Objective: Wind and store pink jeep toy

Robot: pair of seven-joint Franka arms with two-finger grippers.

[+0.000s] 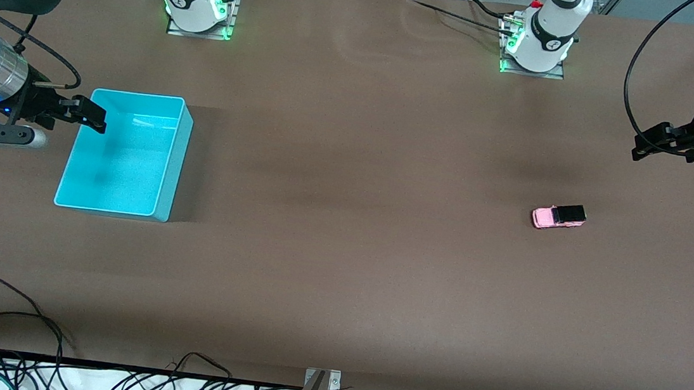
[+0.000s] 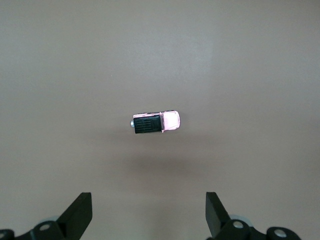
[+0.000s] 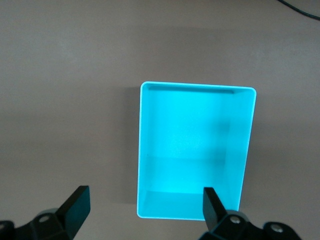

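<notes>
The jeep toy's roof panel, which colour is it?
Black, on the pink jeep toy; left wrist view shows it best.

My left gripper hangs over bare brown table, jaws spread wide, nothing between them. Only the two dark fingertips show at the edge of my wrist view, one on each side, both clear of the table.

The pink jeep toy sits on the table by itself, in line with the gap between my fingers and well apart from them. It is upright on its wheels, seen from above: black roof panel over one half, light-pink hood on the other. Its long axis runs crosswise to my reach, parallel to the line between my fingertips. Faint shadow beside it on the table.
</notes>
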